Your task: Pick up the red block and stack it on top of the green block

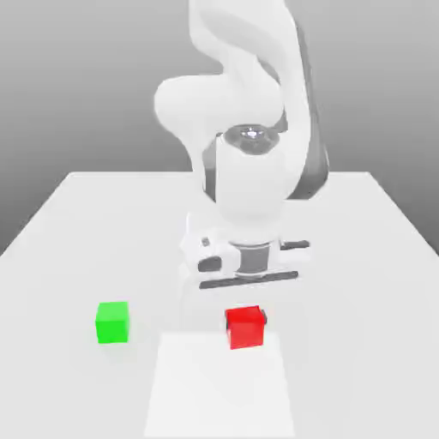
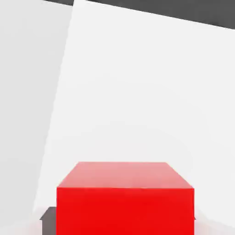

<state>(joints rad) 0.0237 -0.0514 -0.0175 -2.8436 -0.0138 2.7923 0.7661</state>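
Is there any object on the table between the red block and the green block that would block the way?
Nothing visible does. The gripper is shut on the red block. The green block sits toward the exterior view's left, with bare table between the two blocks and nothing on top of it.

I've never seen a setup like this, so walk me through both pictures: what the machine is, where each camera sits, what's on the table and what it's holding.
These are simulator renders. The white machine is a single robot arm, bent down over a white table. The exterior view looks at the whole scene from a camera off the arm. The hand view comes from a camera on the arm's hand, looking past its claw.

Two small cubes are in view: a green block at the exterior view's left, standing alone, and a red block directly under the hand. The claw has closed on the red block, which is held up off the table, not stacked yet.
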